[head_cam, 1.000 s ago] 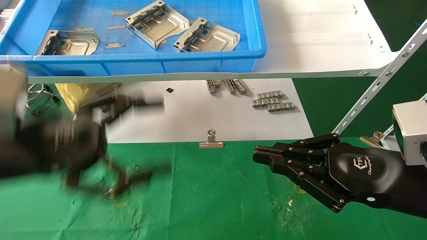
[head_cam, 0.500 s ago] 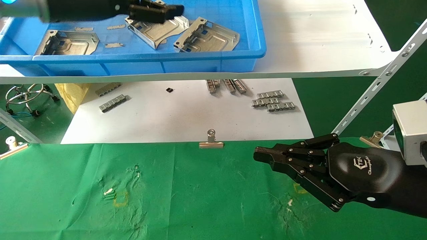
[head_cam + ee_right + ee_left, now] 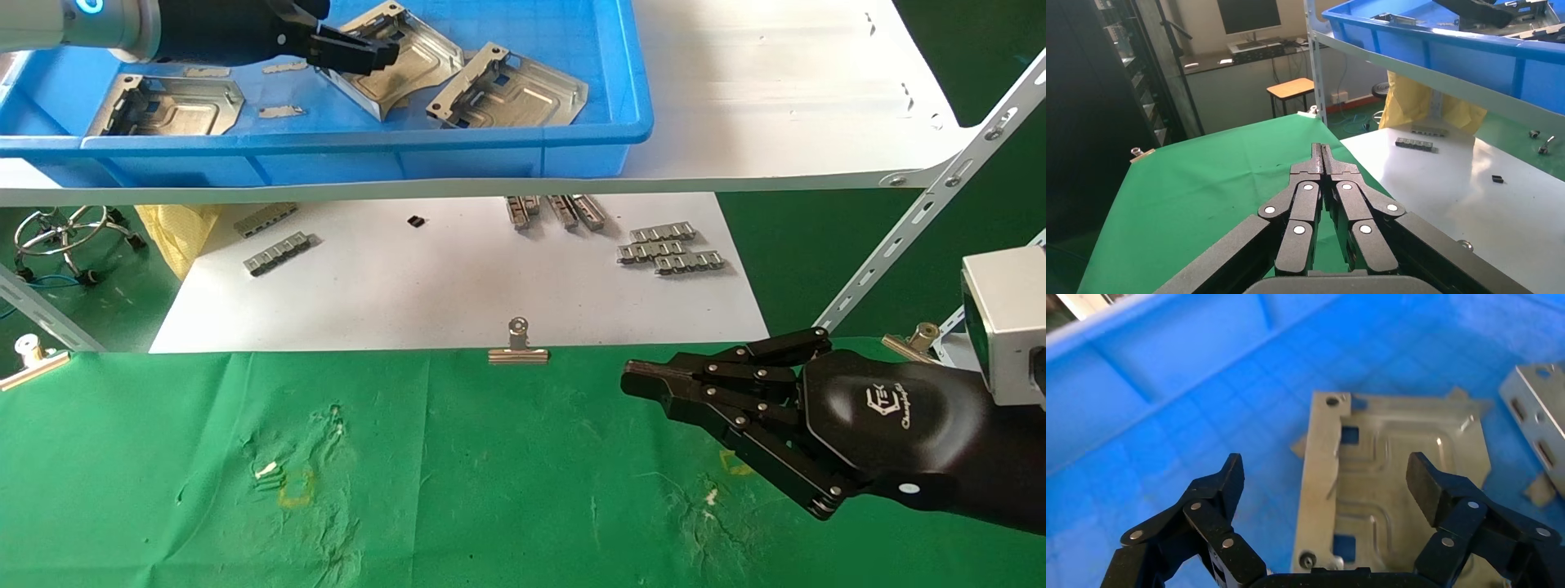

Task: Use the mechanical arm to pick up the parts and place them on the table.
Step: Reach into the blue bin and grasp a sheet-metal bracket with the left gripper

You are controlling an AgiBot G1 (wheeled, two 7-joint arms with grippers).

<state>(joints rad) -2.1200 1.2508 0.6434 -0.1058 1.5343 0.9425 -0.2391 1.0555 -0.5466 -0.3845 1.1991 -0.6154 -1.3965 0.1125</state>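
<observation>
Stamped part [image 3: 1389, 490]: bare sheet metal w/ dull silver sheen, embossed ridges. Blue tray [image 3: 523, 139]: smooth moulded plastic. Table [image 3: 490, 490]: wrinkled green cloth, matt, scuffed spots. Right gripper [image 3: 645, 382]: glossy black plastic shell, metal rivets. Binder clip [image 3: 518, 347]: shiny metal.

The only readable marking is a white logo on the glossy back of the right mechanical arm [image 3: 731, 412], which hangs over the green table [image 3: 490, 490]: a blocky emblem that looks like "TEK", though the letters are not sure. Under it runs a line of small script beginning with "Ch", too fine to read further. No other text, label or number can be read anywhere else.
</observation>
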